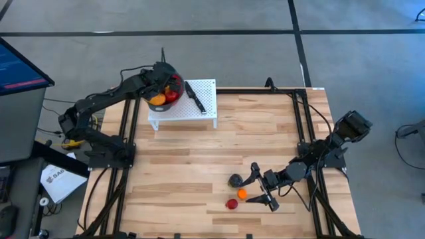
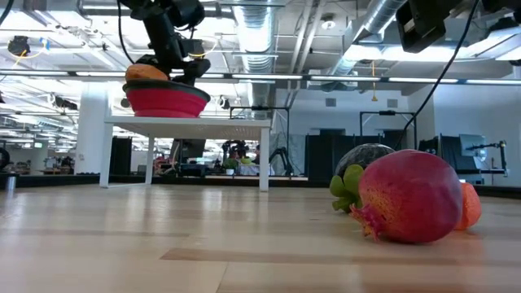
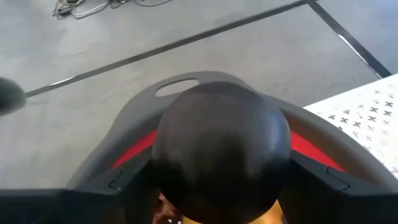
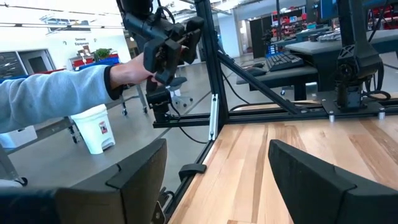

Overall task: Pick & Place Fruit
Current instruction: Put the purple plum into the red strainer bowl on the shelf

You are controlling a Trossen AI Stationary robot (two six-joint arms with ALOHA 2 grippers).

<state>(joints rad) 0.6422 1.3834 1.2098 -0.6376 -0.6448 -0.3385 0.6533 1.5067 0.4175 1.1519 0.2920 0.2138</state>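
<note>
My left gripper [image 1: 163, 74] hovers over the red bowl with a grey rim [image 1: 174, 72], which stands on a white stand [image 1: 199, 109] at the table's far left. It is shut on a dark round fruit [image 3: 221, 146]. Orange-yellow [image 1: 157, 99] and red [image 1: 172, 93] fruits lie in the bowl. My right gripper [image 1: 260, 188] is open and high over the table's near right. Lower than its fingertips lie an orange fruit [image 1: 242, 194], a red fruit [image 1: 231, 204] and a dark fruit with green leaves [image 1: 235, 180]. No fruit shows between the fingers in the right wrist view. My left gripper pinches the dark round fruit [image 3: 186, 124] between its two fingers [image 3: 127, 180], one on either side of it. It comes from above, pointing down at the bowl. The fruit is lifted clear over the bowl's grey rim [image 3: 137, 109] and red inside [image 3: 134, 149].
A black-handled knife [image 1: 194, 96] lies on the white stand beside the bowl. Black frame rails [image 1: 302, 126] run along the table's left and right sides. Beyond the table a person's sleeved arm [image 4: 56, 93] holds another arm's handle. Bare wood lies across the table's middle [image 1: 199, 166].
</note>
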